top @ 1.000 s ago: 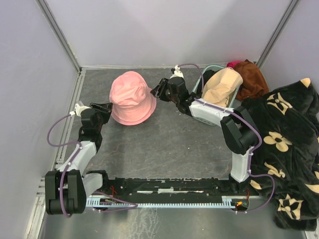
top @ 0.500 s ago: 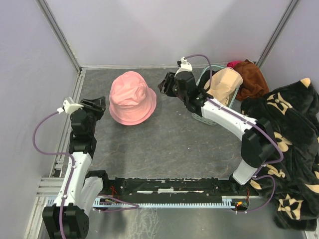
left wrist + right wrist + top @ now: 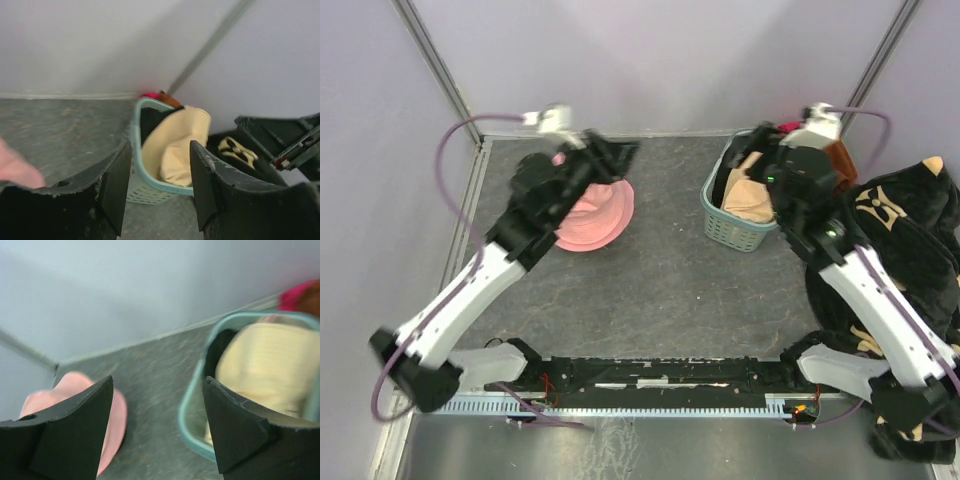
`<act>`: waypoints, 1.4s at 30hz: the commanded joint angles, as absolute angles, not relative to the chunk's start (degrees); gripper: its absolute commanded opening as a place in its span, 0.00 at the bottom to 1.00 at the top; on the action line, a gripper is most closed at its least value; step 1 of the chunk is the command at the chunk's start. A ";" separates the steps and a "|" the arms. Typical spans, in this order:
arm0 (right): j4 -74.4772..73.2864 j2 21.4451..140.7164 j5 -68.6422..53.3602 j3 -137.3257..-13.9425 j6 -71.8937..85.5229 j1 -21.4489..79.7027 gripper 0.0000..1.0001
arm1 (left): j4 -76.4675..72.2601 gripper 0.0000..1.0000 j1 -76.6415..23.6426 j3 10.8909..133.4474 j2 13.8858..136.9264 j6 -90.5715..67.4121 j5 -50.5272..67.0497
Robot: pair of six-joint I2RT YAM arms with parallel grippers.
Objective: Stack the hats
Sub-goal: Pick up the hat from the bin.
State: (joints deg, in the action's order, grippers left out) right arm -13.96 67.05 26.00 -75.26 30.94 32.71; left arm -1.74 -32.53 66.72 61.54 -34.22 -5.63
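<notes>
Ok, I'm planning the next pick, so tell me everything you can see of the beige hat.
The beige hat is soft, cream-tan fabric, crumpled rather than flat. It sits in the teal basket at the far right of the table, filling much of it. The open right pincer hovers near, not touching it.

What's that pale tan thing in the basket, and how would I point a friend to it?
Find the black blanket with beige flowers heaped on the right side of the table; just left of it stands a teal basket. The soft beige hat slumps inside it. The pink hat lies out on the table, and the cloth behind the basket is rust-brown.
</notes>
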 commanded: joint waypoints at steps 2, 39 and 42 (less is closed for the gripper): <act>-21.94 57.90 35.10 -70.77 29.60 25.38 0.84 | 2.56 0.57 -46.45 83.57 81.56 -17.69 -6.46; -14.97 55.59 7.98 -54.88 44.92 -6.27 0.88 | 11.82 0.40 -56.18 112.15 122.86 0.13 -12.94; -14.86 55.41 8.06 -54.74 44.66 -6.26 0.88 | 11.35 0.19 -56.16 111.71 122.72 -0.12 -11.87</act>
State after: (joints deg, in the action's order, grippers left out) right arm -17.52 55.57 8.60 -54.96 44.80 -6.11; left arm 14.17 -56.07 109.71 122.39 -2.24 -12.49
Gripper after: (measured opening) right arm 0.880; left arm 0.285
